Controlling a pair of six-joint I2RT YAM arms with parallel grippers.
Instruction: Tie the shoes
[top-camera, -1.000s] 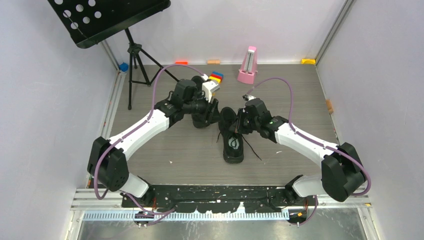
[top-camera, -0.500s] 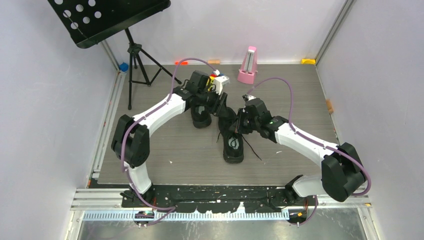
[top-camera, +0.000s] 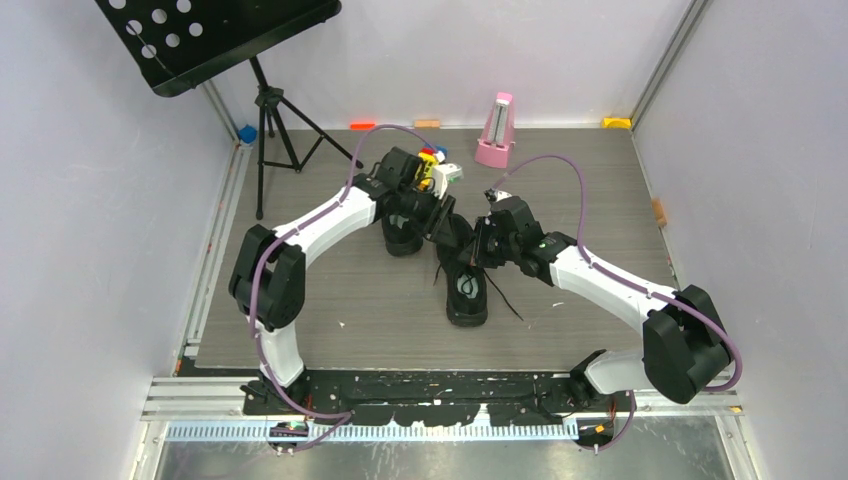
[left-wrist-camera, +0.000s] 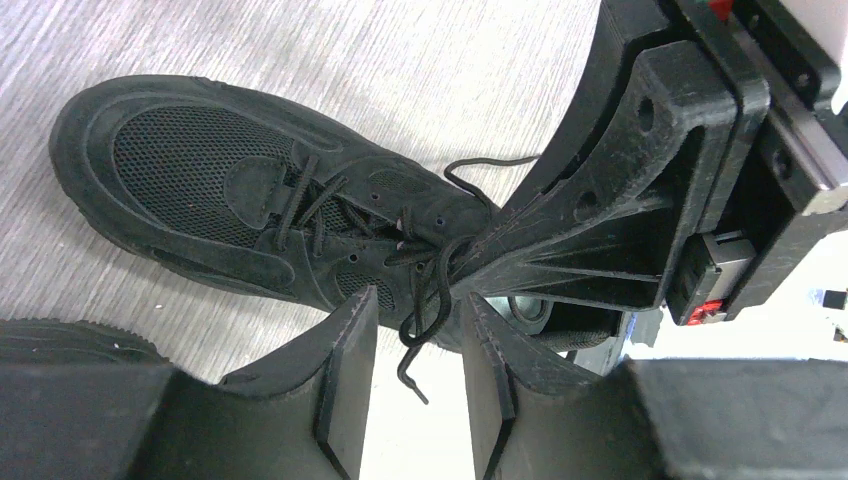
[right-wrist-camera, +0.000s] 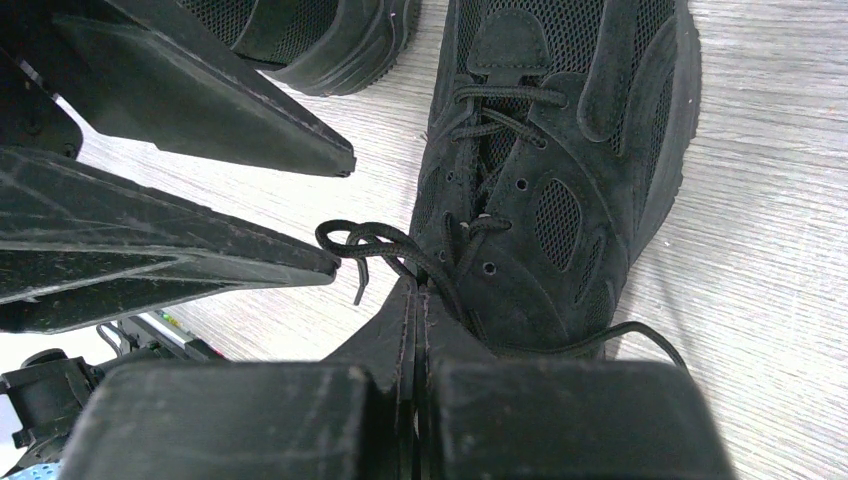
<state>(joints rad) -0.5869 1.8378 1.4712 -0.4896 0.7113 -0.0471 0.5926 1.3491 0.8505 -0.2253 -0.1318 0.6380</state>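
though untied, lace (left-wrist-camera: 432, 300) between left fingers (left-wrist-camera: 347, 375)

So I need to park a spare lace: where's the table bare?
Bare: table between the near shoe and the bases, and right of the right arm. Crowded: left gripper and right gripper at the shoes.

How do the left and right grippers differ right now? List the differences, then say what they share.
The left gripper has its jaws apart, while the right gripper has its jaws pressed together. The left gripper only has a loop of the lace hanging loose in its gap, whereas the right gripper pinches that lace beside the eyelets. Both have black jaws and work at the same shoe.
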